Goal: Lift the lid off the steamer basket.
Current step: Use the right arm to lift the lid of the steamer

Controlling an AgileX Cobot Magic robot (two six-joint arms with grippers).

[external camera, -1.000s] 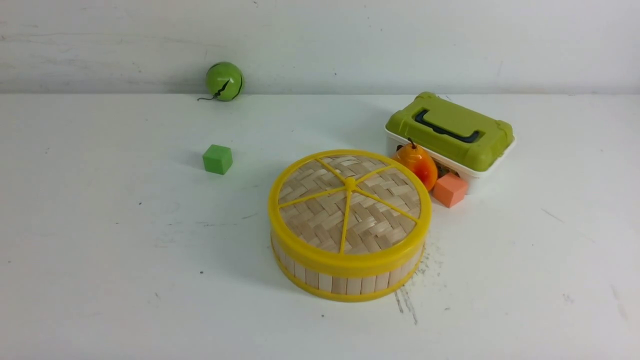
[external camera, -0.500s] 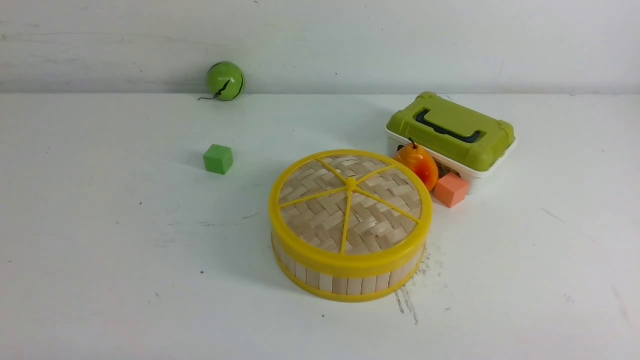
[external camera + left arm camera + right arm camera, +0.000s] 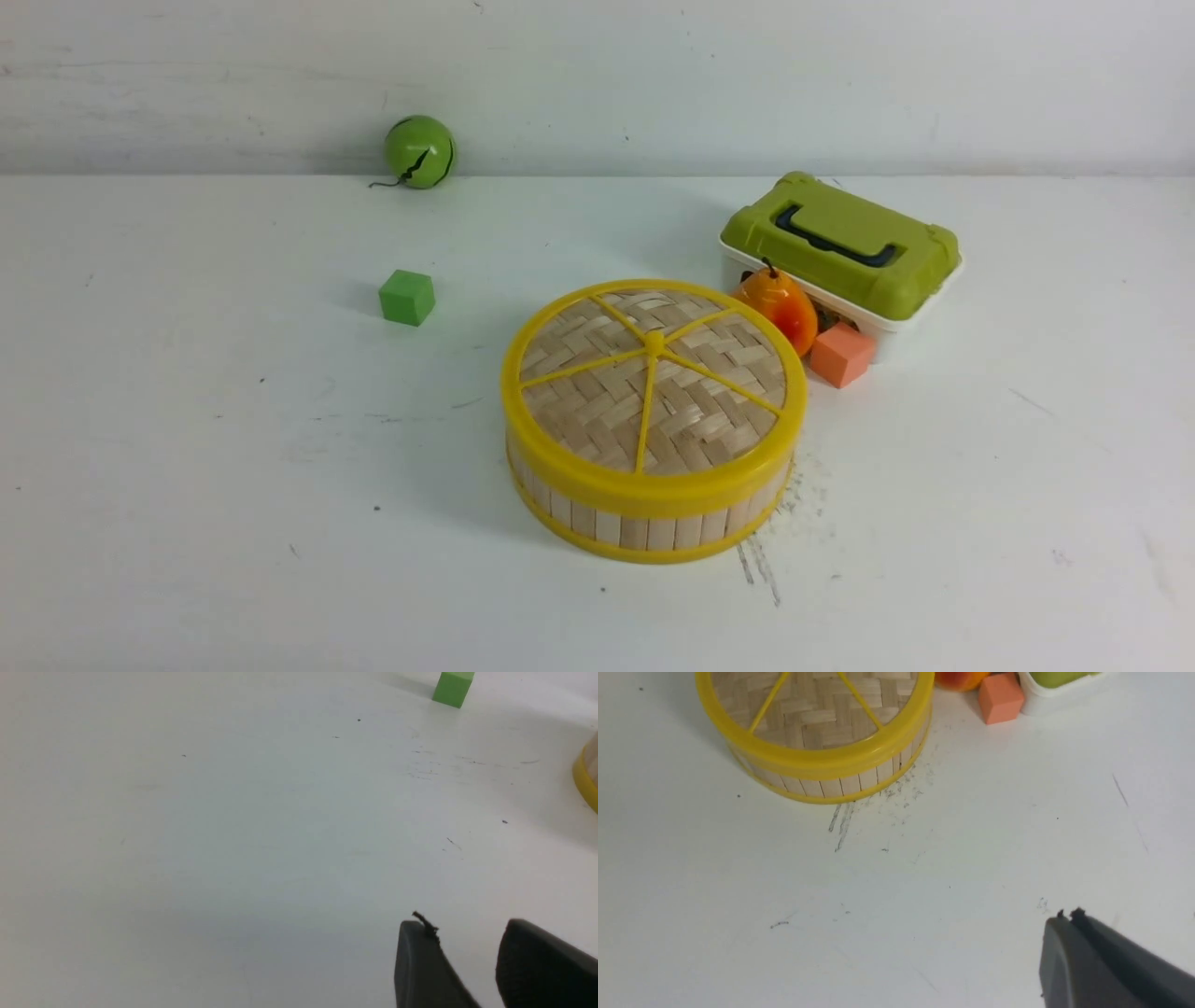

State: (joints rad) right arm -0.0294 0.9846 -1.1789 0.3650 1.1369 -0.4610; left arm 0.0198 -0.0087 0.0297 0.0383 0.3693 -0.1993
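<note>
The right gripper [image 3: 1068, 917] is closed, the left gripper [image 3: 462, 924] parted. Forward of both and well apart from them, the lid [image 3: 597, 401] sits on the basket [image 3: 635, 533]. Beyond the right gripper, past the lid, stands a box [image 3: 854, 233].

woven bamboo lid [image 3: 597, 397] with glossy plastic rim, shiny orange pear [image 3: 782, 308], matt green cube [image 3: 406, 298]

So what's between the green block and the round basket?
Just bare table between the green block and the basket, seen in the front view.
</note>
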